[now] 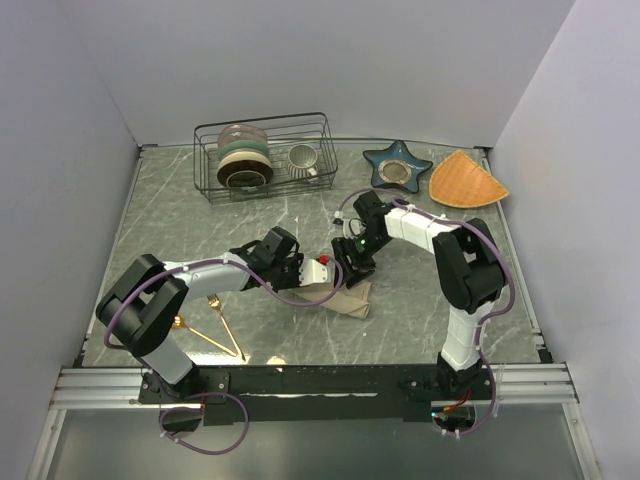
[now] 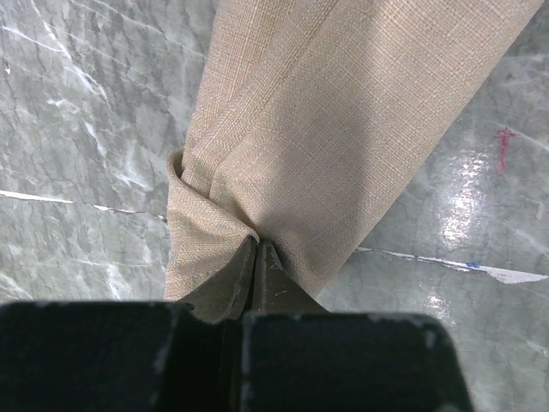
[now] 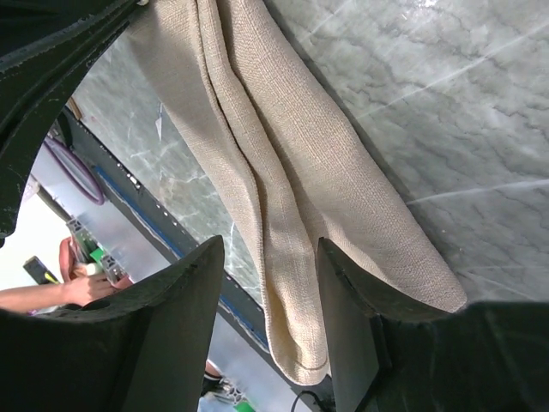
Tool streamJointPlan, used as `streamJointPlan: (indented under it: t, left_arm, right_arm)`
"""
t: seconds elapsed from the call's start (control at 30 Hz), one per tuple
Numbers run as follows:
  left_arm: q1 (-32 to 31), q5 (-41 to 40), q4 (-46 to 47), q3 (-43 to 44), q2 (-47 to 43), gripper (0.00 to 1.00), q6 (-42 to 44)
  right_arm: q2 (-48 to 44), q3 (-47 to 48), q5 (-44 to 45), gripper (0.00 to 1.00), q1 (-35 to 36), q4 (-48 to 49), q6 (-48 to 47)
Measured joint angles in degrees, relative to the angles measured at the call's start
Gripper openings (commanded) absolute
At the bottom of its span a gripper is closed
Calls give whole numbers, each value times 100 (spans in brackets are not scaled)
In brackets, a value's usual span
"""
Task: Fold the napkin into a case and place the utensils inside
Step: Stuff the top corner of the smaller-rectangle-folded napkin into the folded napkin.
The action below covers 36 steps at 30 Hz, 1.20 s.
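Surface: grey-green marbled tabletop (image 1: 200, 220), enclosed by plain white walls (image 1: 330, 60)
Beige-tan woven cloth napkin (image 1: 345, 300): folded long, mid-table
Left gripper (image 2: 256, 257): jaws pinched tight on a napkin fold
Right gripper (image 3: 270, 249): jaws partly apart, straddling the napkin's bunched folds, not clamped

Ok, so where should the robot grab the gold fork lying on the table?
Probably the middle of the fork handle, straight down from above, fingers across it. It lies flat on the table, so a side approach has nothing to get under. Its handle end nearly meets the spoon, so stay nearer the prongs, where the two spread apart.
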Motion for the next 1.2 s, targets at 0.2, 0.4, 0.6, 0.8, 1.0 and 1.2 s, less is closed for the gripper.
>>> streamJointPlan:
  t: [0.2,0.4,0.6,0.8,1.0,1.2]
  left_arm:
    - [0,13,11,0,2,1,9]
    - [4,20,11,0,2,1,11]
    - [7,20,11,0,2,1,13]
    - [9,26,13,-4,2,1,22]
    - [11,37,26,-13,0,1,57]
    - [11,50,72,-11,20,1,61]
  right_arm:
    - [7,0,-7,54,105,-4,7]
    - [146,-2,-20,43,203,11,22]
    - [227,-2,9,12,203,-2,20]
    - [223,79,72,0,201,-101,37]
    - [170,492,205,0,188,-420,-55]
    - [146,988,365,0,94,-494,-221]
